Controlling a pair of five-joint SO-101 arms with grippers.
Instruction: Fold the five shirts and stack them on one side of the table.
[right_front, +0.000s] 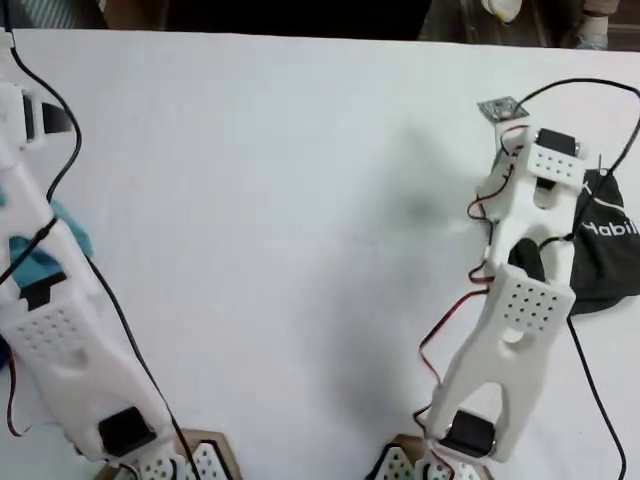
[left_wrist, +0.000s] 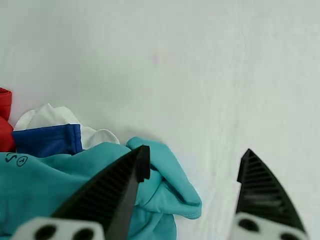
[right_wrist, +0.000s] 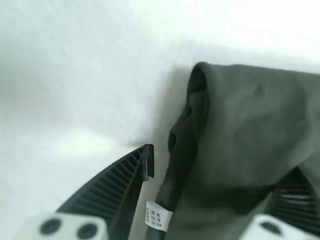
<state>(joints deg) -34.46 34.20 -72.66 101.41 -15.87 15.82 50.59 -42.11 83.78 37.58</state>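
my left hand (left_wrist: 192, 167) is spread wide, pinching nothing, with one finger over the teal shirt (left_wrist: 60, 185) and the other over bare worktop (right_front: 280, 200). the teal shirt's lumpy edge lies between them. i think the step now is to take one shirt and lay it out flat in the middle, where there is room to fold. to do that well i should go down on that loose teal edge and pinch just one layer, so the rest of the heap does not come along. the blue shirt (left_wrist: 47, 141), the white shirt (left_wrist: 50, 114) and the red shirt (left_wrist: 4, 125) sit bunched right behind the teal one, touching it, so a deep grab could drag them too. my right hand (right_wrist: 220, 172) is spread as well, with the thick rolled edge of the dark shirt (right_wrist: 245, 130) lying between its fingers, not squeezed yet as far as i can see. its little white tag (right_wrist: 157, 217) hangs close to one finger. my left arm (right_front: 60, 340) leans out along the left side of the worktop over the heap. my right arm (right_front: 515, 300) stretches up the right side, with the dark shirt just beside it near the edge. only the dark shirt looks folded yet.
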